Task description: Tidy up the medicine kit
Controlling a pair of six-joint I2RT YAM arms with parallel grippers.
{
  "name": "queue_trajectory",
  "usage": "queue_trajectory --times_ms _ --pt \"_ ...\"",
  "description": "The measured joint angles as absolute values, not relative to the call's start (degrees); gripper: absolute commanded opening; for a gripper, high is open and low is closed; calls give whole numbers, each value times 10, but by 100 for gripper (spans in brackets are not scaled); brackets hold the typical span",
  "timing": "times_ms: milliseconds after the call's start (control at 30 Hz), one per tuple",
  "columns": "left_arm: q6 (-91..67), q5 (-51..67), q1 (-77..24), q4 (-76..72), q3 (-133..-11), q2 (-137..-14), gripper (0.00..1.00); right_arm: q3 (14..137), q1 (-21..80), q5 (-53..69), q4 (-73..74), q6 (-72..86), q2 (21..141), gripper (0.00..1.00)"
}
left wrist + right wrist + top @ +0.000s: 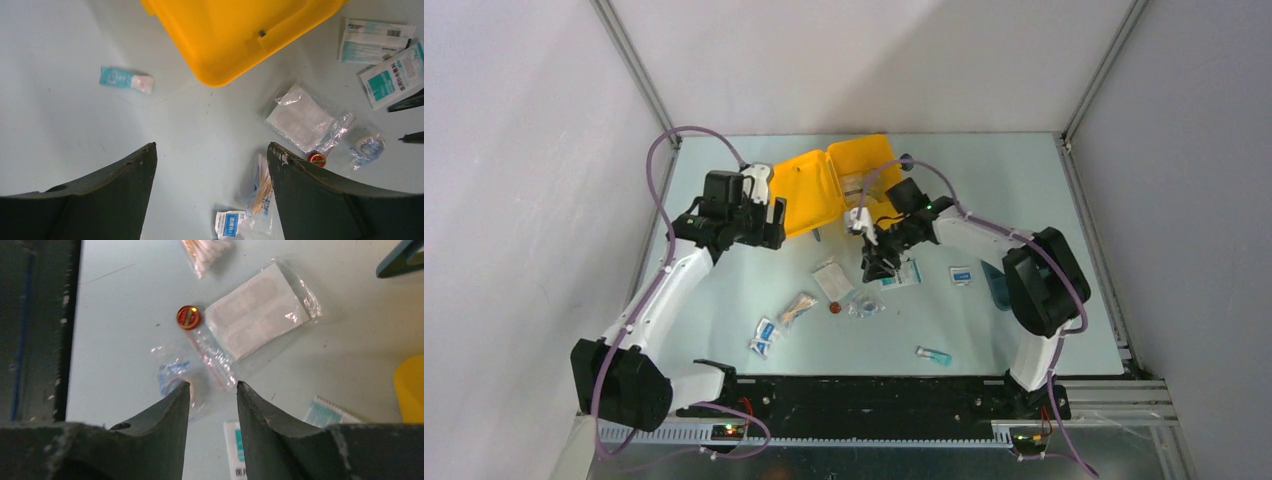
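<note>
right gripper (pixel 213 385) hangs low over the table, fingers only a narrow gap apart, nothing pinched, bare surface showing between them. just past its tips lie a clear bag (pixel 172 377) with a small roll inside, a round red tin (pixel 188 317) and a bag of white pads (pixel 257 310), the tin just beside the pad bag's edge. a bag of cotton swabs (pixel 207 250) lies further out. left gripper (pixel 211 147) is spread wide and holds nothing, over bare surface just off the near left end of the medicine kit (pixel 829 185). the kit is yellow and lies open and flat at the far middle of the table, two halves side by side with insides up. its long axis runs left to right, right end a bit farther back, and the hinge line runs near to far between the halves. a pale packet sits in the right half; can't tell which way the handle points. the table (pixel 1024 180) is pale blue-green with small packets scattered on the near side of the kit, and a teal tray (pixel 996 285) lies by the right arm. plain grey-white walls (pixel 514 150) close three sides, with metal posts (pixel 634 60) at the far corners.
</note>
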State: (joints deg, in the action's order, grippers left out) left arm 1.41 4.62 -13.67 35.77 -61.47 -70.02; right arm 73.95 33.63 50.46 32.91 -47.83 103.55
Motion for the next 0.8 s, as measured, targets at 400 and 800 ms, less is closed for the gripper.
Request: queue_trajectory --times_ms 400,800 --pt "-16 38 -91 366 -600 -663 86 744 432 331 155 -288 1109 56" --pt "-16 32 -91 366 -600 -656 86 751 442 283 131 -285 1155 43"
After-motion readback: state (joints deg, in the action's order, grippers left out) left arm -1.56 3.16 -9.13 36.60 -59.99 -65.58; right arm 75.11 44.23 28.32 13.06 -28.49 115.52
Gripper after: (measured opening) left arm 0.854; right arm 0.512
